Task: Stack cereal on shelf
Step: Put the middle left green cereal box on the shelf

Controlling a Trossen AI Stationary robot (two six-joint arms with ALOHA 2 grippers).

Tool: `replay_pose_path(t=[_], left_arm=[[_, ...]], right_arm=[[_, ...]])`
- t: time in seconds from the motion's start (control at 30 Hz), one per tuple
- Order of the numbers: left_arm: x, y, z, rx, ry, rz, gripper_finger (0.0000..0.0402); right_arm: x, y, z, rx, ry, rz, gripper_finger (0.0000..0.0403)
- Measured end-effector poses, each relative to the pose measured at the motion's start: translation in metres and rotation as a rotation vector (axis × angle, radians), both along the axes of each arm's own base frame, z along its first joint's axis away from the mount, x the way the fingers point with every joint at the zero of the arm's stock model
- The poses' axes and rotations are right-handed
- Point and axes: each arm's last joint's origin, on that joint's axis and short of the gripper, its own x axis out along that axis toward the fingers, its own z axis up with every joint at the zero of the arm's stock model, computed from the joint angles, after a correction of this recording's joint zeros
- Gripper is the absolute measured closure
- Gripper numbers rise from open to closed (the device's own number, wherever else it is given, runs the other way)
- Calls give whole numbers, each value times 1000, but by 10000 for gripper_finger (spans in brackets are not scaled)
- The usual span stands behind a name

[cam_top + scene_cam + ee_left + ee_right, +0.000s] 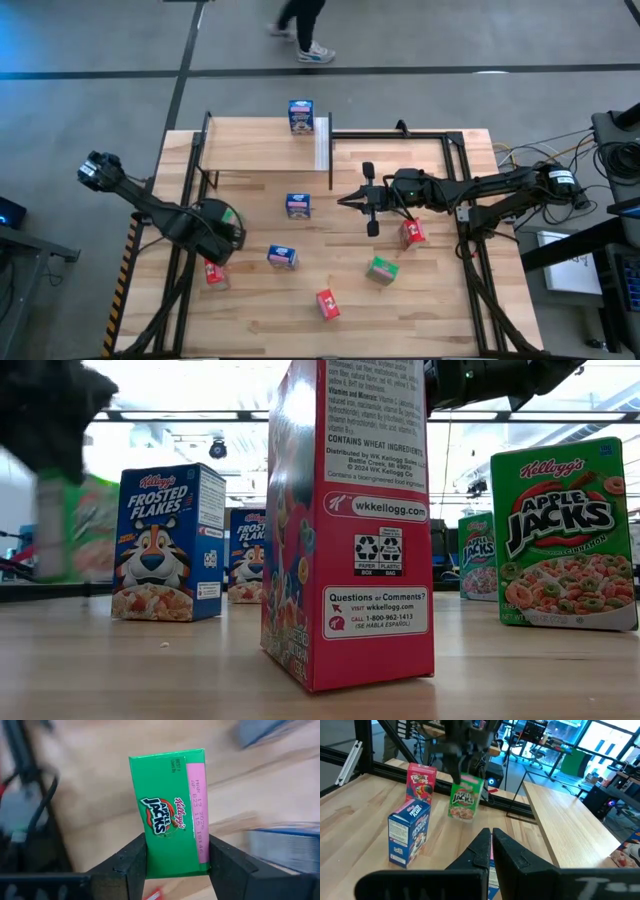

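My left gripper [177,865], lower left of the high view, pinches a green box [170,810] near one end; it could swing loose.

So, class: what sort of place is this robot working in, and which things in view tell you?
Probably a robotics lab or workshop, not a shop or home: a bare concrete floor, cables and equipment beside the table, and desks with office chairs behind glass partitions.

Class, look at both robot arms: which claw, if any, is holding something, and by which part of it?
The left claw grips a green Apple Jacks box by its two side faces at one end. The right claw is shut and holds nothing.
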Motion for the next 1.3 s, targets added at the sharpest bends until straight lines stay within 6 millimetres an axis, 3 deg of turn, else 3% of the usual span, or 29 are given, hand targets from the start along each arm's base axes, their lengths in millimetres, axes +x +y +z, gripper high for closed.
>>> replay_pose_path(t=[0.37, 0.53, 0.77, 0.97, 1.17, 1.3], left_arm=[[3, 7, 99, 330, -150, -384, 242], [0, 13, 127, 438, -141, -527, 242], [-2, 31, 145, 593, 41, -752, 242], [7, 59, 151, 689, 199, -820, 242], [15, 93, 143, 622, 342, -1024, 242], [16, 120, 143, 607, 357, -1059, 242]], right_arm=[[-5, 1, -16, 42, 49, 2, 394], [-5, 1, -16, 78, 52, 19, 394], [-5, 1, -17, 78, 54, 22, 394], [-5, 1, -17, 76, 58, 22, 394], [-5, 1, -17, 56, 57, 26, 394], [-5, 1, -17, 57, 58, 25, 394]])
